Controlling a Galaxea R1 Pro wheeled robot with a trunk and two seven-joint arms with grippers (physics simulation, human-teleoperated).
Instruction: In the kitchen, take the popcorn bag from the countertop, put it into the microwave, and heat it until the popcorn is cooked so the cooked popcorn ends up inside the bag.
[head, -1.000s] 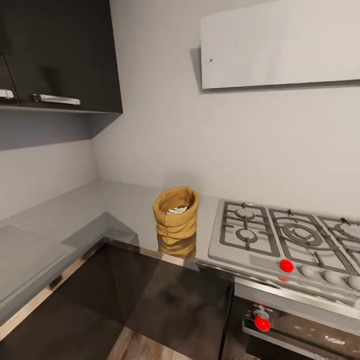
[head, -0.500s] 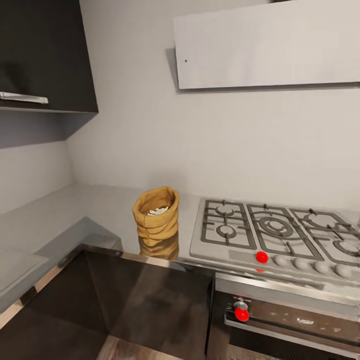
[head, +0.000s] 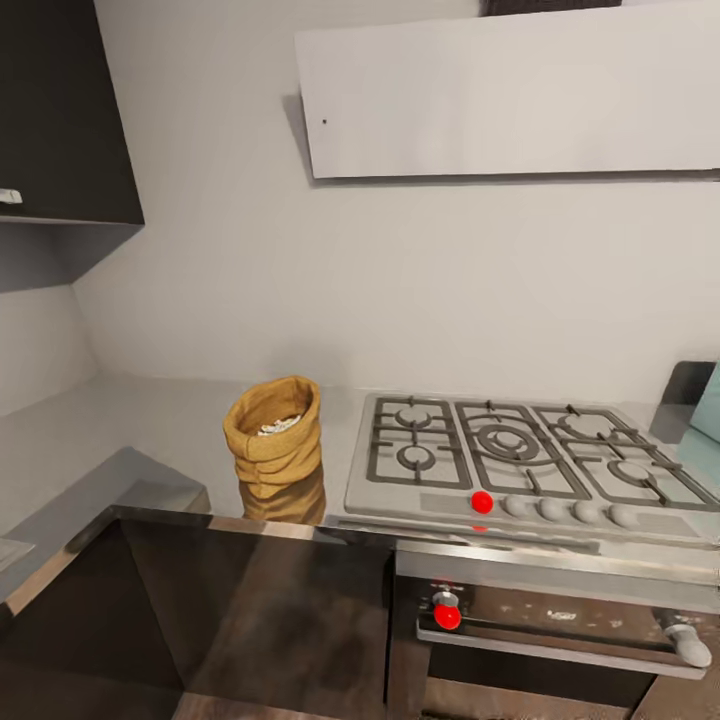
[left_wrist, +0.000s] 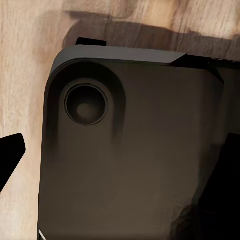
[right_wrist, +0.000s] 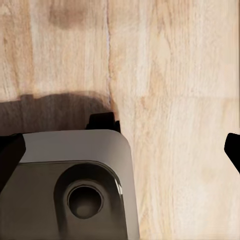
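The head view has swung right, bringing more hob (head: 520, 455) into frame; the popcorn bag (head: 272, 435) stands untouched on the countertop (head: 150, 420), both grippers' opening impossible to judge.

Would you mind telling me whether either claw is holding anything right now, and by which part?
Nothing is held: the squat tan-orange paper popcorn bag sits untouched on the grey steel countertop beside the steel gas hob.

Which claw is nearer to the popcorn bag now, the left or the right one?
Cannot tell. Both the left claw and the right claw point down at the wooden floor by the robot's base, well below the popcorn bag on the countertop.
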